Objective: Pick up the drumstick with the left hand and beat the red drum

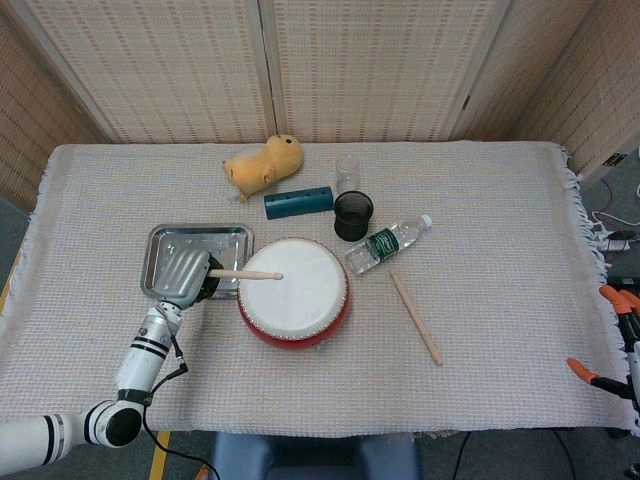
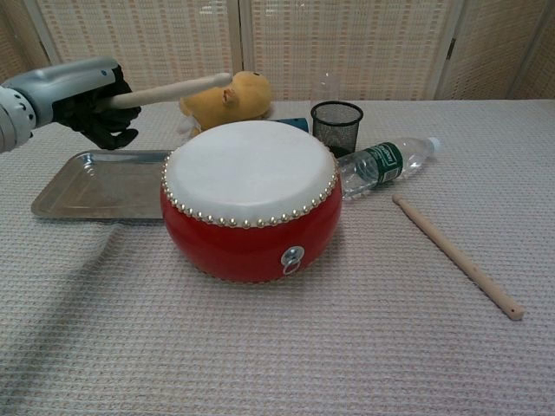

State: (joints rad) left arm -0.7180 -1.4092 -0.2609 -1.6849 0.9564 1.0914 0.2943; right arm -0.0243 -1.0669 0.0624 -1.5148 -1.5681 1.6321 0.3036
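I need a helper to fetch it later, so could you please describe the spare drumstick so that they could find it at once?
Start at the red drum in the table's middle and look to its right, past the water bottle. The spare drumstick lies bare on the cloth there, unlike the other drumstick, which the left hand holds.

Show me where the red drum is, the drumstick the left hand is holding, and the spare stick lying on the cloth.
red drum [image 2: 251, 230], chest view, on its red side wall.
held drumstick [image 2: 178, 87], chest view, middle of the shaft, raised above the drum.
spare stick [image 2: 455, 255], chest view, middle of its length, right of the drum.
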